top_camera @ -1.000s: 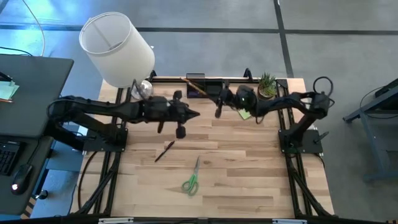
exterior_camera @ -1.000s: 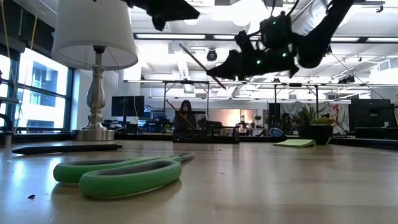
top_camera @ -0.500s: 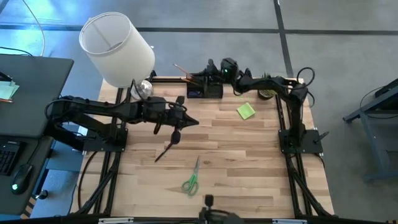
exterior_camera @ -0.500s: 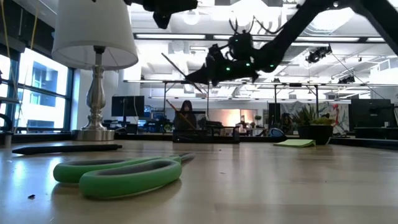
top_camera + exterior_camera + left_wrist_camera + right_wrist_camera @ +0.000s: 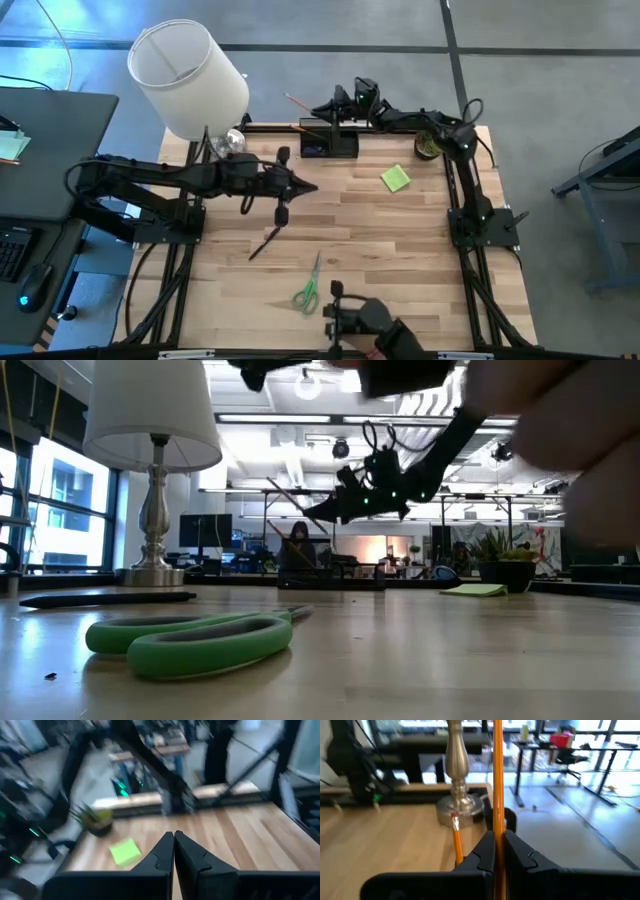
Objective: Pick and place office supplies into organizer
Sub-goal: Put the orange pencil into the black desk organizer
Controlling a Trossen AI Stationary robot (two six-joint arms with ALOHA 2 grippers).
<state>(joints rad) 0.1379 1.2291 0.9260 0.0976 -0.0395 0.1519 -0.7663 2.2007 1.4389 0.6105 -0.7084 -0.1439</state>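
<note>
Since a second ago the right gripper point(image 5: 322, 107) has been carried from the middle of the bench's far half to the far edge, above the organizer point(image 5: 329, 141), and the left gripper point(image 5: 311, 187) has stayed about where it was. An orange pencil point(image 5: 497, 785) is clamped between the closed fingers of the right gripper; in the right wrist view it runs straight up between them, and in the low view it is seen slanting out of the gripper point(image 5: 322, 513) toward the left. A second pencil point(image 5: 456, 836), with its eraser end up, is seen just beyond those fingers in front of the lamp's metal base point(image 5: 460, 802).

The left gripper is held over the middle of the bench point(image 5: 400, 270) with its fingers pressed together and nothing between them (the left wrist view shows them meeting at a point).

A dark pen point(image 5: 264, 243) lies on the bench near the left gripper, on the side toward the near edge. Green-handled scissors point(image 5: 308, 289) lie closer to the near edge, well apart from the organizer. A lime-green sticky-note pad point(image 5: 396, 178) is seen right of centre, near the small potted plant point(image 5: 428, 146) at the far right corner.

A person's hand point(image 5: 385, 335) reaches in at the near edge, by a small dark object.
</note>
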